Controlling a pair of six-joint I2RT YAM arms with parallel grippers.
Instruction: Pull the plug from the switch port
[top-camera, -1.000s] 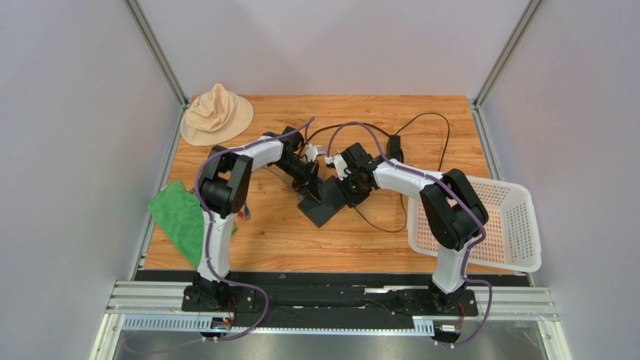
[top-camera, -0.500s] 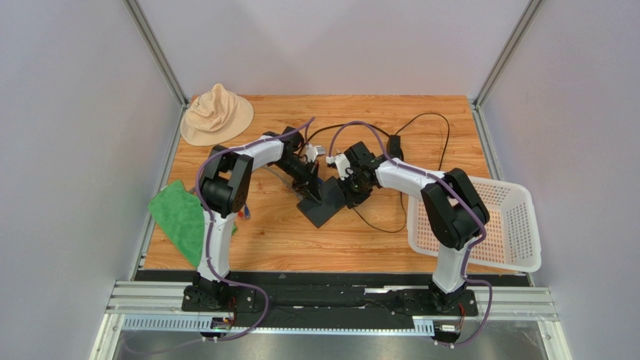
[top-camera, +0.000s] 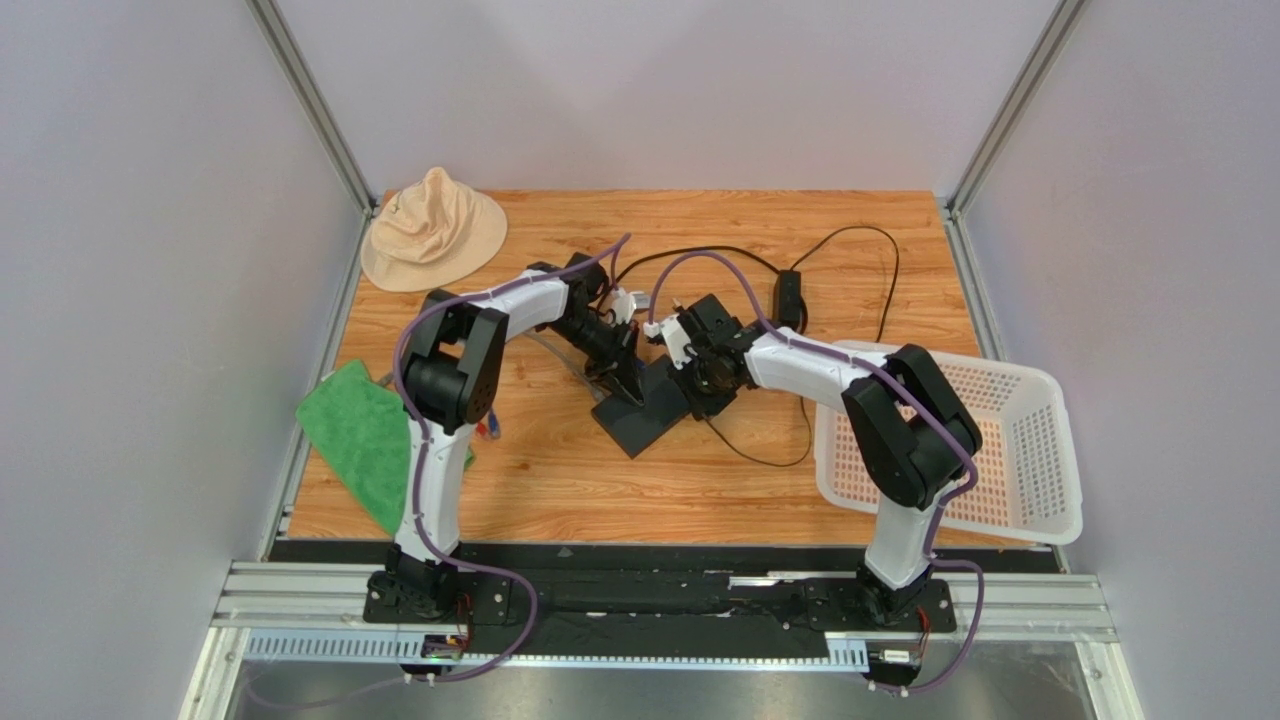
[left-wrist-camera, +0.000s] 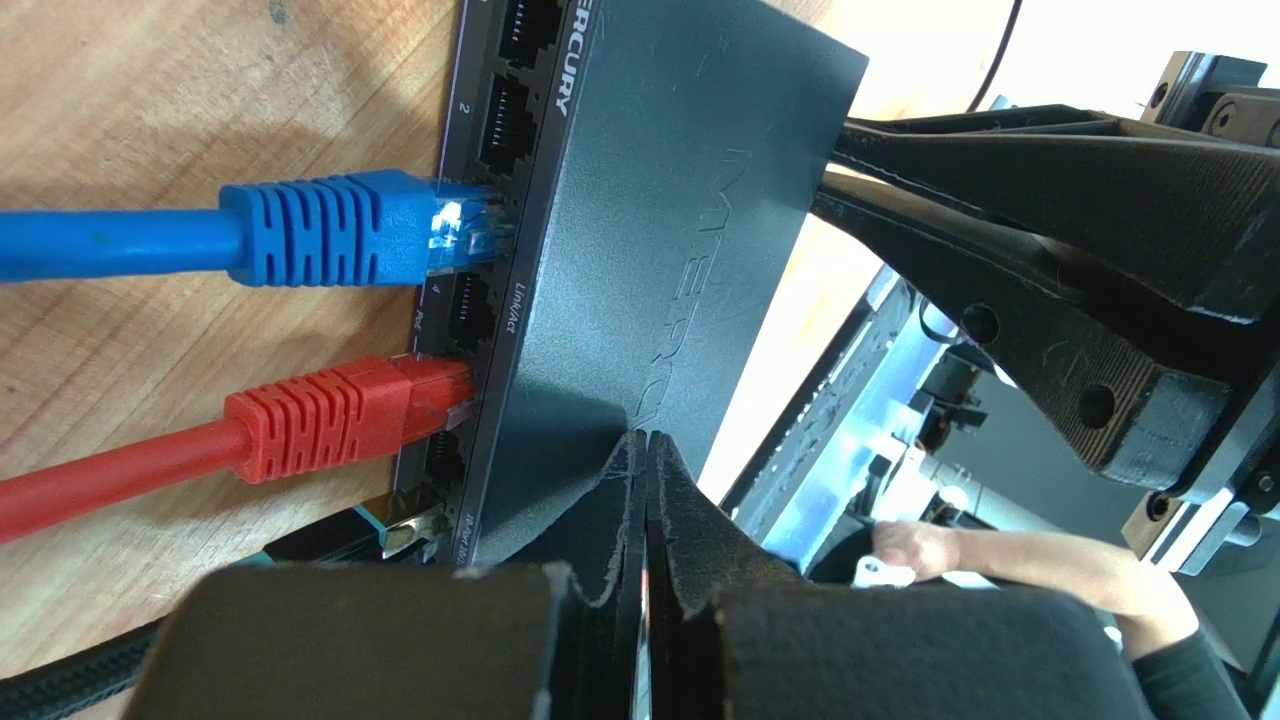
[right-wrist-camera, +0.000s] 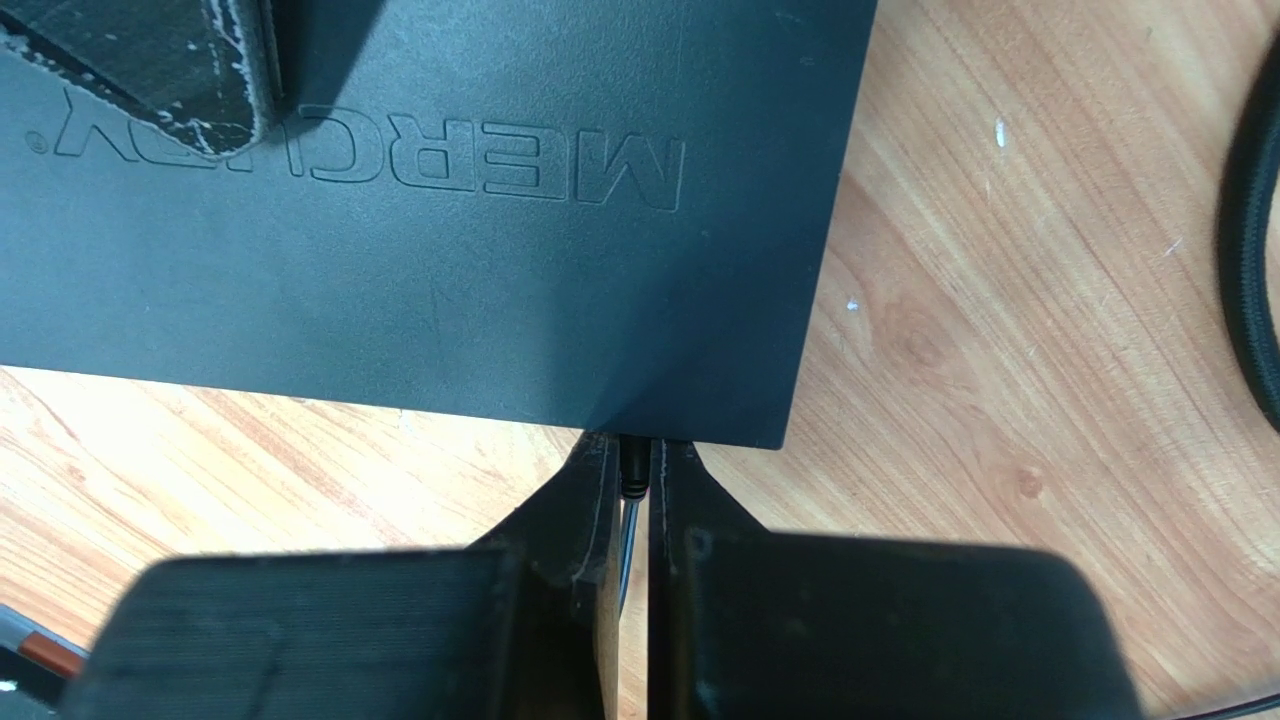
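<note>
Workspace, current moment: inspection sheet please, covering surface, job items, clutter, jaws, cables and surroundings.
Surface: wooden table.
Job's things: black switch mid-table; blue plug and red plug sit in its front ports; small black power plug at its rear edge.
Clutter: beige hat far left; green cloth over the left edge; white basket on the right.
Grippers: left jaws shut, tips pressing the switch top; right jaws shut on the power plug.
Cables: black cord with adapter loops behind the switch.
Surroundings: grey walls; a person's forearm in the left wrist view.
</note>
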